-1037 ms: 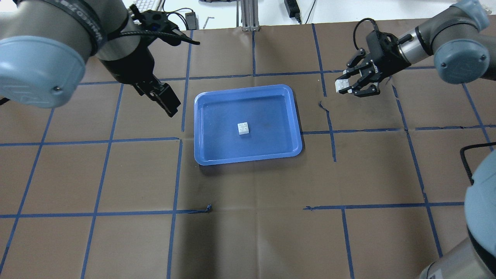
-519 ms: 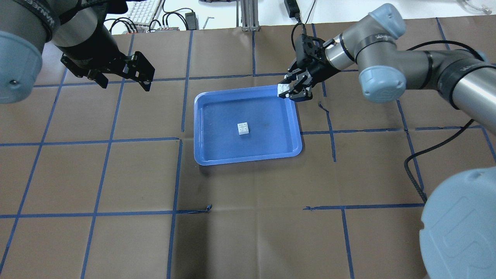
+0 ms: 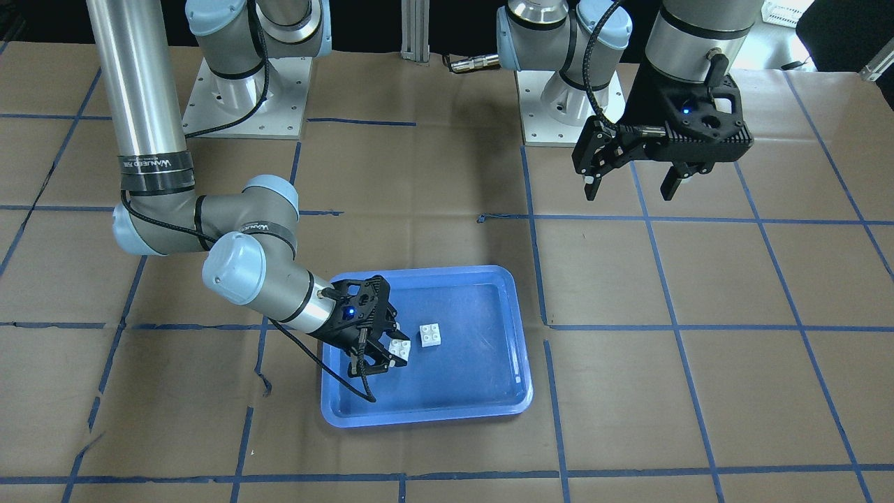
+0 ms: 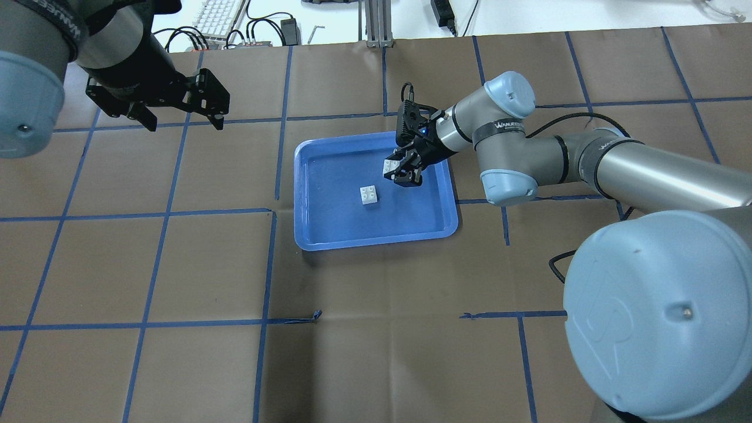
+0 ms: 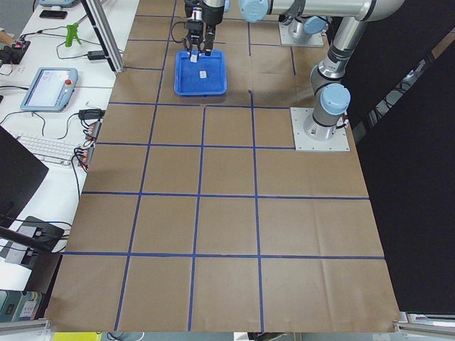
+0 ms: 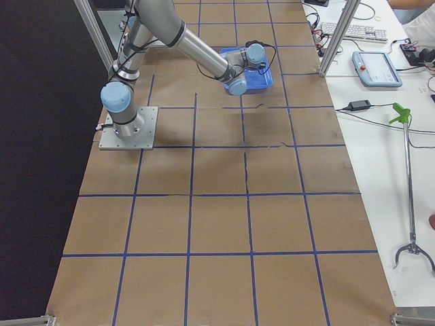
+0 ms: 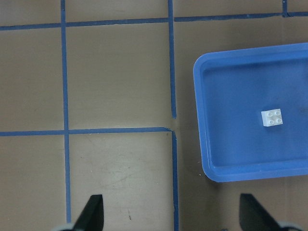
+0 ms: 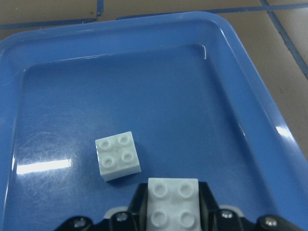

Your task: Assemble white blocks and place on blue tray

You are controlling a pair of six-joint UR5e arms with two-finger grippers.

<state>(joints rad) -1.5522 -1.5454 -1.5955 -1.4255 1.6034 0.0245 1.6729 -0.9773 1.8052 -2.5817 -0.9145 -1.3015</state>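
Note:
The blue tray [image 4: 335, 217] lies at the table's middle, and also shows in the front view [image 3: 468, 391] and the left wrist view [image 7: 226, 149]. One white block [image 4: 369, 194] lies studs up on the tray floor [image 8: 144, 86]; it also shows in the front view [image 3: 429, 334] and the right wrist view [image 8: 118, 155]. My right gripper [image 4: 396, 175] is shut on the second white block [image 4: 390, 167] [image 8: 173, 202], held low over the tray just beside the lying block, apart from it. My left gripper [image 4: 185, 122] is open and empty, high over the table left of the tray.
Brown paper with a blue tape grid covers the table [image 4: 176, 264]. A keyboard [image 4: 220, 12] and cables lie past the far edge. The arm base plates [image 3: 244, 98] [image 3: 566, 105] stand at the robot's side.
My right gripper has carried its white block from right of the tray, past the far right corner, to over the tray beside the lying block. My left gripper has drawn back and turned.

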